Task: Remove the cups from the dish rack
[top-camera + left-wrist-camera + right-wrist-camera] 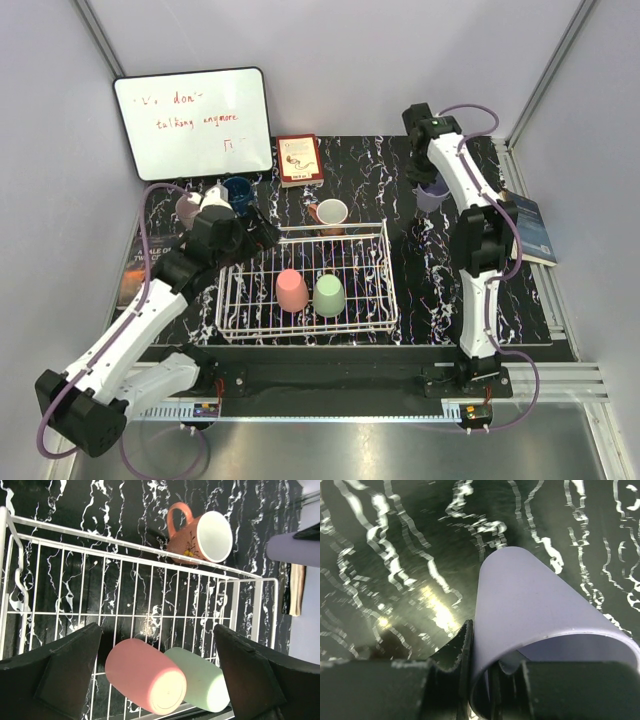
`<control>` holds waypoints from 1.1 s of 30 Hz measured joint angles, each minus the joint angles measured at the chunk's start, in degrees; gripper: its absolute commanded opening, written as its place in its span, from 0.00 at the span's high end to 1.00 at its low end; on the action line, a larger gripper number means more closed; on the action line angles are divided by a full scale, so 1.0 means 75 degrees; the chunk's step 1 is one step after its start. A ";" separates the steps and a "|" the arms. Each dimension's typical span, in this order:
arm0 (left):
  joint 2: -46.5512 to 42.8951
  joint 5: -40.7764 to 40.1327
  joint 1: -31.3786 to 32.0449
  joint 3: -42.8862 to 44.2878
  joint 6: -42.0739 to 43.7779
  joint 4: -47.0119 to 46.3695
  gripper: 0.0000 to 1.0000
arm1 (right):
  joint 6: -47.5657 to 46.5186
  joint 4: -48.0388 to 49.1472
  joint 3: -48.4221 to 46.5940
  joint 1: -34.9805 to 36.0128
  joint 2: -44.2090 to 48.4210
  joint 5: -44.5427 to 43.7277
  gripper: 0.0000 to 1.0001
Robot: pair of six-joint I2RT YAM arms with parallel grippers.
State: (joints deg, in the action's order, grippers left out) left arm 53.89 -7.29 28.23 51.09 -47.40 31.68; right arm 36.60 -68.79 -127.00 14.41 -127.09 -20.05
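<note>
The white wire dish rack (pixel 390 290) sits mid-table and holds a pink cup (pixel 291 290) and a light green cup (pixel 329 295), both bottom up. In the left wrist view the pink cup (pixel 145 675) and the green cup (pixel 202 680) lie between my open, empty left fingers, over the rack (pixel 256 610). My left gripper (pixel 262 232) hovers at the rack's far left corner. A terracotta mug (pixel 330 214) stands just behind the rack. Dark blue (pixel 238 192) and mauve (pixel 188 208) cups stand at the far left. My right gripper (pixel 480 670) is shut on the lavender cup's (pixel 530 605) rim at the far right (pixel 432 195).
A whiteboard (pixel 195 122) leans at the back left, with a small red book (pixel 299 160) beside it. Another book (pixel 530 228) lies at the table's right edge. Grey walls enclose the table on three sides.
</note>
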 measured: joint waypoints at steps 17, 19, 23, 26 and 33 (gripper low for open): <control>0.0822 0.0315 0.0000 0.0003 0.0000 0.0061 0.01 | -0.0070 0.0501 0.1457 -0.0793 0.0000 0.0892 0.98; 0.0822 0.0338 0.0000 0.0015 0.0012 0.0064 0.01 | -0.0105 0.0583 0.1495 -0.0793 0.0000 0.0927 0.88; 0.0819 0.0338 0.0000 0.0032 0.0055 0.0061 0.01 | -0.0137 0.0950 0.1813 -0.0793 0.0157 0.0970 0.74; 0.0819 0.0338 0.0000 0.0032 0.0058 0.0061 0.01 | -0.0169 0.1096 0.2133 -0.0793 0.0361 0.0976 0.67; 0.0799 0.0347 0.0000 0.0032 0.0125 0.0064 0.01 | -0.0184 0.1224 0.2602 -0.0787 0.0460 0.1011 0.58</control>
State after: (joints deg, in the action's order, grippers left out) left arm 59.88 -4.69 28.23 51.33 -46.46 32.16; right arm 35.22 -59.61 -107.48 8.51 -123.63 -12.47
